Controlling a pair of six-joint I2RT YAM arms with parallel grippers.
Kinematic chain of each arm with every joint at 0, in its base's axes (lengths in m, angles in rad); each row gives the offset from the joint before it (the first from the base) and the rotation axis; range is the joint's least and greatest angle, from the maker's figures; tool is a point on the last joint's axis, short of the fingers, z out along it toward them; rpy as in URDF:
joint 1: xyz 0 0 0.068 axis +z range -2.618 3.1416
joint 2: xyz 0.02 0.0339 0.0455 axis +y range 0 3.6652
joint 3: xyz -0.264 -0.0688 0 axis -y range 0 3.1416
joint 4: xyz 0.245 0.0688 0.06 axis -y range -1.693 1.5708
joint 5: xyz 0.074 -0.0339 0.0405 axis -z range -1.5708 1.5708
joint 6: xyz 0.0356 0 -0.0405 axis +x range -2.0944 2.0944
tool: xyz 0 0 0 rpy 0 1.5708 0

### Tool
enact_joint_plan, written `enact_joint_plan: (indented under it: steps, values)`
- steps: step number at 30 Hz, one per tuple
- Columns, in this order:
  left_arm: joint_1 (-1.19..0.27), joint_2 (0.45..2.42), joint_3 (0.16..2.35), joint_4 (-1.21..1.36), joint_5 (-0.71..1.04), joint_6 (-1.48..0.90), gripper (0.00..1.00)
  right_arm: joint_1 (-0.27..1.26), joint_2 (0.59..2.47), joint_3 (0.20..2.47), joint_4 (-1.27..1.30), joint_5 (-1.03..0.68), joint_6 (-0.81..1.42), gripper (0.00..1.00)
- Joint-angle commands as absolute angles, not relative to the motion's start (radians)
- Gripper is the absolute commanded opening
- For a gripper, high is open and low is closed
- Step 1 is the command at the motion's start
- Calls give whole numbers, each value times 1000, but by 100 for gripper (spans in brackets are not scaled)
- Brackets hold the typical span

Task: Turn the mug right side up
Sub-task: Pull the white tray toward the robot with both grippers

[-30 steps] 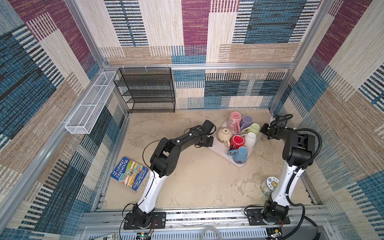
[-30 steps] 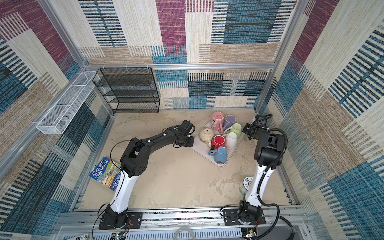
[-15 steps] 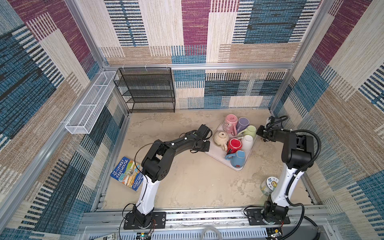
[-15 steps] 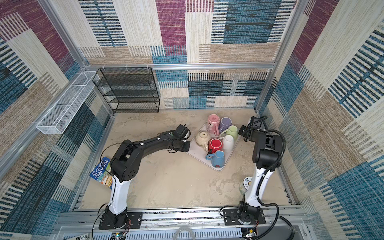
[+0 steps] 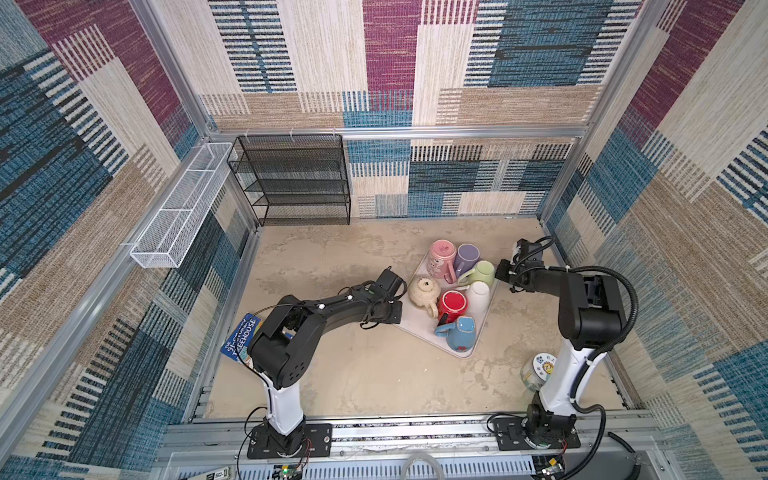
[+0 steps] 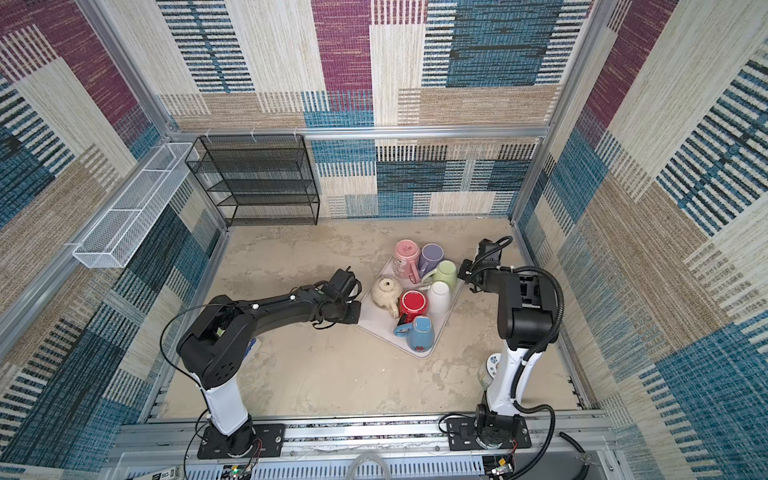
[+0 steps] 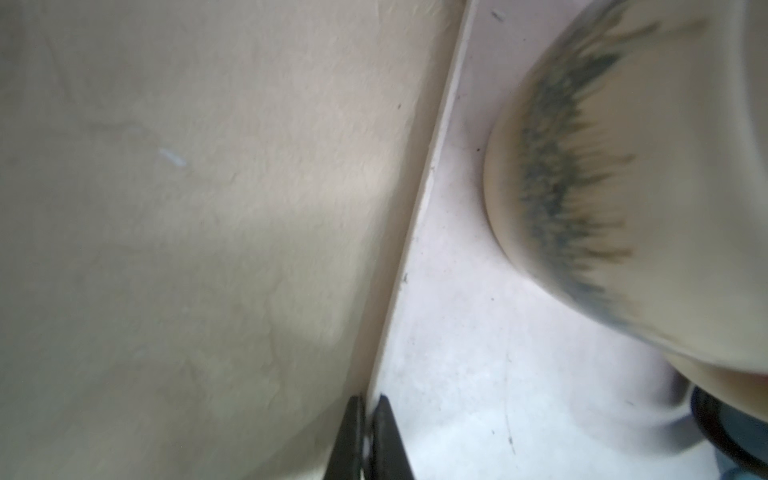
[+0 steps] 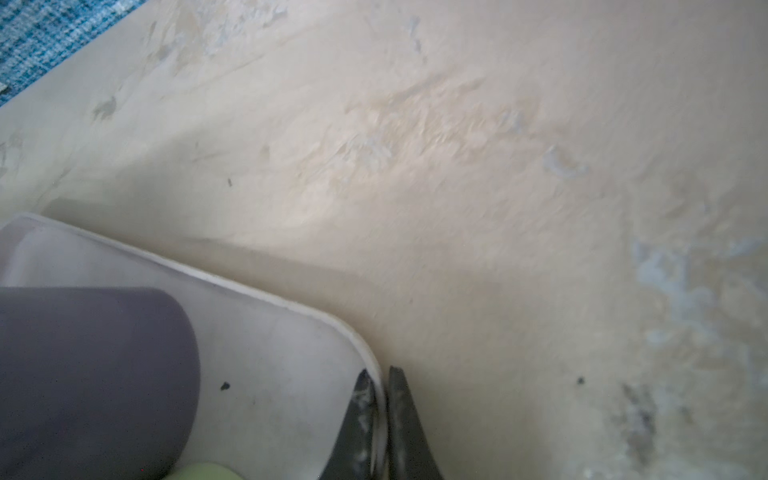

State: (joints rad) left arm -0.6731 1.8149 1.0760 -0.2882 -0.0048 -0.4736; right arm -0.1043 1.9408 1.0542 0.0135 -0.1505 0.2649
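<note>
Clamping the tray (image 5: 420, 329) from two sides while the mugs sit upon it

Both claws are closed narrow on the pale tray's rim, neither on a mug. In both top views the left gripper (image 5: 395, 311) bites the tray's left edge, just beside the cream mug (image 5: 423, 290). The left wrist view shows its dark fingers (image 7: 351, 436) straddling that raised edge, with the cream mug's streaked side looming close. The right gripper (image 5: 500, 272) pinches the opposite rim near the far right corner, just beside the green mug (image 5: 482, 272). The right wrist view shows the white rim caught between the two fingertips (image 8: 361, 415), and the purple mug (image 8: 83, 374) standing on the tray close by.

The tray lies on the beige table (image 5: 374, 382), right of centre, turned cornerwise. Seven mugs crowd it: the pink mug (image 5: 442, 257) and the purple one at the far corner; the green and the white mug (image 5: 478, 293) along the right side; the cream one to the left; the red mug (image 5: 453, 305) in the middle; the blue mug (image 5: 459, 338) nearest the arms' bases. The pink, purple, white and cream mugs appear to stand mouth down, bases upward; of the red, green and blue I cannot tell; which mug the task means I cannot tell either.

A book (image 5: 241, 343) lies partly under the left arm; a small jar (image 5: 539, 370) stands beside the right arm's column; a black wire rack (image 5: 295, 178) stands at the back wall.
</note>
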Motion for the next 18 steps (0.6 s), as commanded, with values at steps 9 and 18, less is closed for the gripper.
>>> enact_joint_plan:
  steps: [9, 18]
  values:
    - [-631, 1592, 846, -293, -31, -532, 0, 33, 1822, 856, -230, -224, 368, 0]
    - [-511, 1470, 727, -287, 3, -529, 0, 129, 1731, 764, -251, -195, 416, 0]
